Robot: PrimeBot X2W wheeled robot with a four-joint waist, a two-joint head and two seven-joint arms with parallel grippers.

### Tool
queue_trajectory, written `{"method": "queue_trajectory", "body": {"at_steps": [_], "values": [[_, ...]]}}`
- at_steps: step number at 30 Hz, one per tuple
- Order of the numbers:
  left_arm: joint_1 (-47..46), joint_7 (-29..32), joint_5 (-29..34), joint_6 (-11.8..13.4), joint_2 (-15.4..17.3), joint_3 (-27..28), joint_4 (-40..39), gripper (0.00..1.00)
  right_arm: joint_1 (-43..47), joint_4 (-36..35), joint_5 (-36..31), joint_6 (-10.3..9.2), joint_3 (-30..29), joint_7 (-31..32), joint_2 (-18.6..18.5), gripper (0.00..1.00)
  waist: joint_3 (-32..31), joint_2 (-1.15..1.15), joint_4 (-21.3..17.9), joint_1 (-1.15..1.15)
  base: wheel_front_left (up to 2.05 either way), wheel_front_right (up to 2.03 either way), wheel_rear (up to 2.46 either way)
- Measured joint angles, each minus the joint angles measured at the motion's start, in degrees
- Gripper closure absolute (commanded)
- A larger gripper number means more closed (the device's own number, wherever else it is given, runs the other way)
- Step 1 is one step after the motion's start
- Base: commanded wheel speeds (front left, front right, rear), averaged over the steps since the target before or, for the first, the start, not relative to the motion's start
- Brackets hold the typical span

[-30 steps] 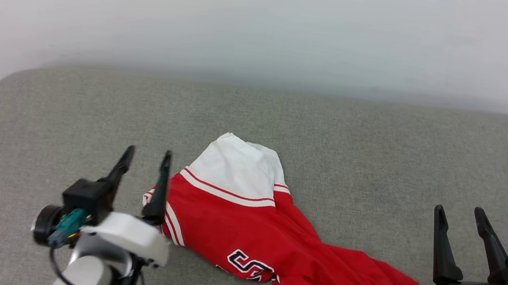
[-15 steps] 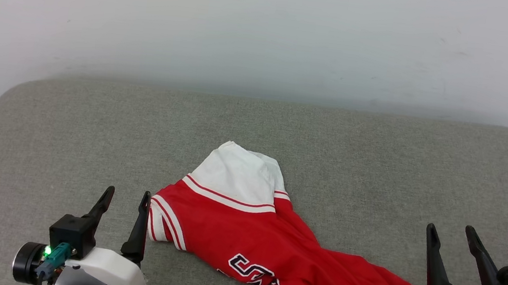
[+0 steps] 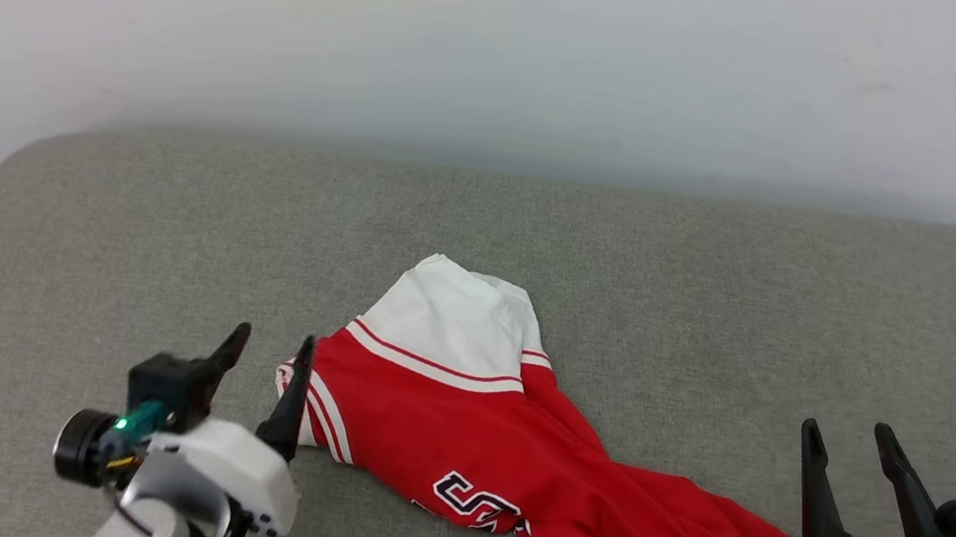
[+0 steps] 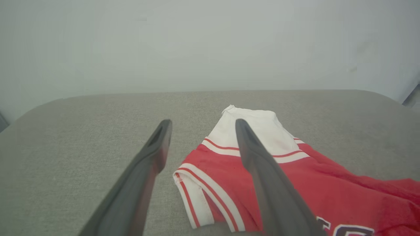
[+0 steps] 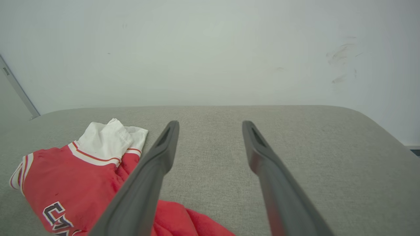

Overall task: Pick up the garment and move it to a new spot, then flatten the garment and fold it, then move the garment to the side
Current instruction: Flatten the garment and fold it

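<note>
The garment [image 3: 467, 431] is lying crumpled on the grey fabric-covered desk [image 3: 176, 204], in the near half of the desk and roughly central between the two claws. Its white sleeve panel [image 3: 449, 320] is pointing toward the far edge of the desk. Its red body is trailing toward the near right, where it is running out of the head view at the bottom edge. The black, white-outlined letters [image 3: 472, 500] are showing partly, folded into a crease near the garment's near edge. The red-and-white striped trim [image 3: 323, 414] is forming the garment's left edge.

The left claw [image 3: 273, 336] is standing at that striped edge with its jaws spread wide and holding nothing. In the left wrist view, the trim corner is lying between the two fingers, and one finger [image 4: 262, 170] is crossing over the red fabric. Whether that finger is touching the cloth cannot be told.

The right claw [image 3: 846, 428] is standing just beside the garment's right end, jaws likewise wide and holding nothing, with bare desk between its fingers.

A pale wall [image 3: 504, 53] is rising behind the desk, beyond the garment.
</note>
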Motion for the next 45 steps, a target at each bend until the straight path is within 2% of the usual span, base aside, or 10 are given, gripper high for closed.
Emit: {"method": "queue_trajectory", "body": {"at_steps": [13, 25, 26, 27, 33, 38, 41, 45], "values": [[-17.7, 21.7, -5.1, -7.4, -1.1, -4.9, 6.7, 0.00, -4.5, -0.2, 0.3, 0.00, 1.5, -0.6, 0.0, 0.00, 8.1, 0.00, -1.7, 0.01, 0.00, 0.00, 0.00], [-29.0, 32.5, -6.3, -10.5, -2.0, -8.6, 19.1, 0.00, -8.8, 3.3, 2.0, 0.00, 2.6, -3.6, 0.0, 0.00, 16.1, 0.00, -6.0, 0.02, 0.00, 0.00, 0.00], [-29.4, 32.8, -6.3, -10.6, -2.0, -8.8, 19.8, 0.55, -8.9, 3.6, 2.0, -0.01, 2.6, -3.8, 0.0, 0.00, 16.4, 0.00, -6.3, 0.01, 0.00, 0.00, 0.00], [-29.8, 32.7, -6.4, -10.6, -2.1, -8.9, 20.3, 0.98, -9.0, 3.8, 2.0, -0.01, 2.5, -4.1, 0.0, 0.00, 16.7, 0.00, -6.5, 0.02, 0.00, 0.00, 0.00], [-30.9, 29.7, -5.7, -10.9, -1.5, -9.3, 21.5, 1.00, -9.5, 5.0, 2.5, 0.00, 2.1, -4.9, 0.0, 0.00, 17.1, 0.00, -6.6, 0.01, 0.00, 0.00, 0.00], [-31.2, 25.3, -4.7, -11.0, -0.9, -9.2, 18.9, 1.00, -9.6, 5.5, 2.4, -0.01, 1.0, -5.1, 0.0, 0.00, 16.1, 0.00, -5.4, 0.01, 0.00, 0.00, 0.00], [-30.3, 22.3, -4.4, -9.7, 0.2, -8.2, 15.8, 1.00, -9.5, 5.6, 2.4, 0.00, 0.7, -4.7, 0.0, 0.00, 14.8, 0.00, -4.8, 0.01, 0.00, 0.00, 0.00], [-23.5, 19.9, -5.2, -7.5, 2.1, -6.6, 10.6, 1.00, -8.4, 5.5, 1.8, -0.01, 0.4, -4.0, 0.0, 0.00, 12.0, 0.00, -4.2, 0.00, 0.00, 0.00, 0.00]]}}
